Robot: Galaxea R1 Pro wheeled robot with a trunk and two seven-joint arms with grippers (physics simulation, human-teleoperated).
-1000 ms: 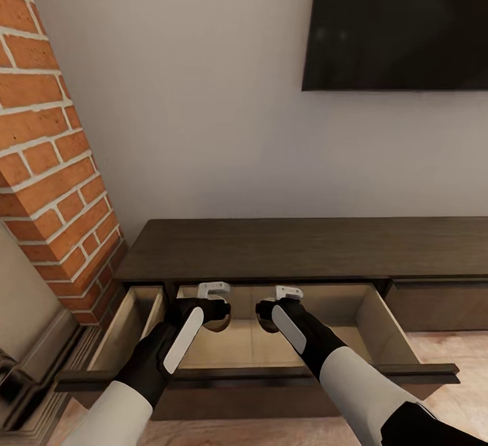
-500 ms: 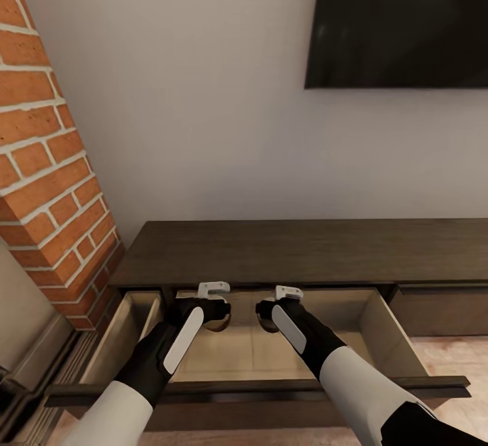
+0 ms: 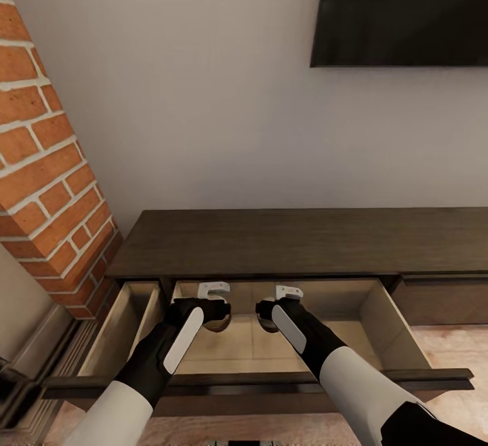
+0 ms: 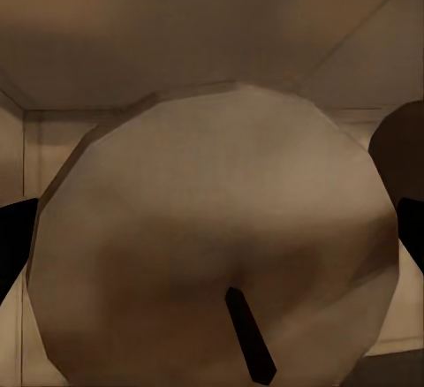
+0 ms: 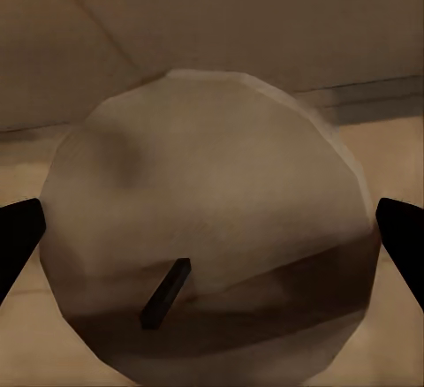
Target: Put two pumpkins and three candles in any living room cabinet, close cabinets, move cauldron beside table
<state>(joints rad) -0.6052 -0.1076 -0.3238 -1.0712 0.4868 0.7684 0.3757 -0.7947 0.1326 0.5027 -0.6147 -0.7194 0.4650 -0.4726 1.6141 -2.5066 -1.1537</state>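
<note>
Home living rm, simulated. Evidence: long low dark cabinet (image 3: 298, 242) w/ drawer pulled out, against plain wall; black TV (image 3: 400, 12) mounted above cabinet; brick chimney (image 3: 47, 181) at cabinet's left end; wood floor (image 3: 454, 351) in front of it.

My left gripper (image 3: 218, 324) and right gripper (image 3: 269, 325) sit inside the open drawer (image 3: 379, 317), a candle (image 4: 212, 237) wedged between each pair of fingers. Bare drawer floor beyond and beside both fingertips. Cabinet top (image 3: 298, 242) overhangs just past them; drawer front (image 3: 257, 383) blocks behind the wrists.
</note>
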